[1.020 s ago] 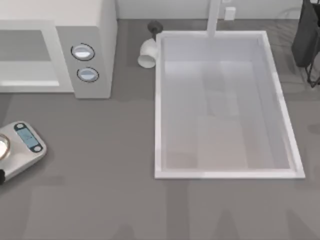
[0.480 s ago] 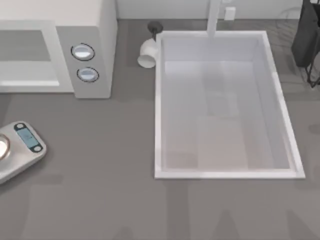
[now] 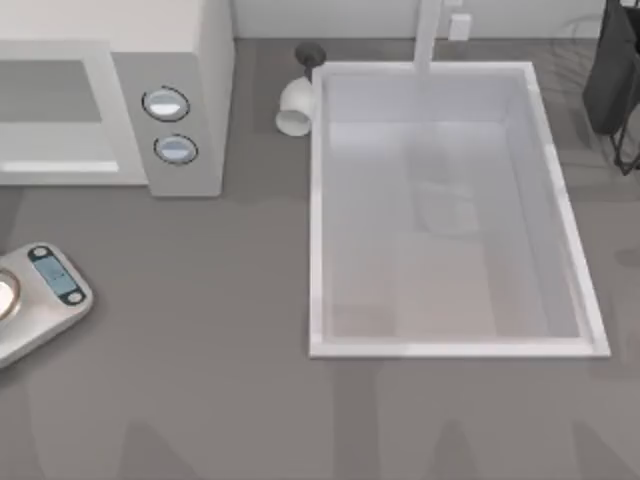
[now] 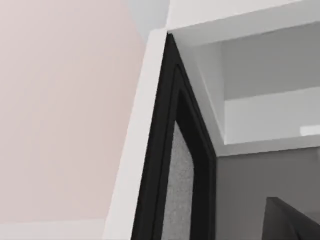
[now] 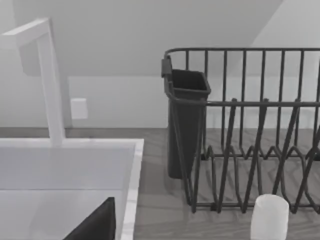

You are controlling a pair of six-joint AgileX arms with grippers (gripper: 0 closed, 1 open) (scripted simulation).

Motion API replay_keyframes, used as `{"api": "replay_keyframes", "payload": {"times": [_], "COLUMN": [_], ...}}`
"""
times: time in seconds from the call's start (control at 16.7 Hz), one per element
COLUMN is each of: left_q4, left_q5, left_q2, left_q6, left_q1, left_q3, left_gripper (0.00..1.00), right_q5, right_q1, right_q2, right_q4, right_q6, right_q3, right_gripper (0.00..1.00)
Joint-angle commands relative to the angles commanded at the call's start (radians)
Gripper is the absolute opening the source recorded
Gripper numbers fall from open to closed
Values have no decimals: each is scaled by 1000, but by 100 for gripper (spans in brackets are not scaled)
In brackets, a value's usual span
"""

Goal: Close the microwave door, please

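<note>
The off-white microwave [image 3: 190, 60] stands at the table's far left, with two round bluish knobs [image 3: 166, 104] on its control panel. Its cavity [image 3: 55, 105] is open to the front. In the left wrist view the microwave door [image 4: 145, 150] is swung open and seen nearly edge-on: white frame, black inner rim, grey speckled window [image 4: 176, 200]. The open cavity [image 4: 265, 85] lies just beyond it. A dark part of my left gripper [image 4: 292, 222] sits close to the door's inner face. A dark part of my right gripper [image 5: 95, 226] shows in front of the sink's right edge in the right wrist view.
A large white sink basin [image 3: 318, 220] with a faucet [image 3: 428, 35] takes up the middle and right. A silver scale [image 3: 40, 295] sits at the left edge. A white cup [image 3: 294, 108] lies beside the microwave. A dark dish rack [image 3: 615, 80] stands at the far right, with a white cup [image 5: 270, 217] by it.
A small dark piece at the top view's left edge below the scale has gone out of sight. The microwave, scale and sink have not moved.
</note>
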Motion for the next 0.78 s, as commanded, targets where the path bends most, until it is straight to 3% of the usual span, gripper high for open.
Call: {"api": "replay_keyframes", "payload": {"times": [0.42,0.78], "left_q4": [-223,-334], "left_q5": [269,404], "left_q2": [740,1064], "left_q6": [327,454], "left_q1": [403,532], "left_q3": [459,682], "left_gripper": [0,0], "right_q5": [0,0], "right_q1": [0,0], "right_q2": [0,0], "right_q4": [0,0], "right_q6": [0,0], "right_q3": [0,0], "right_gripper": [100,100]}}
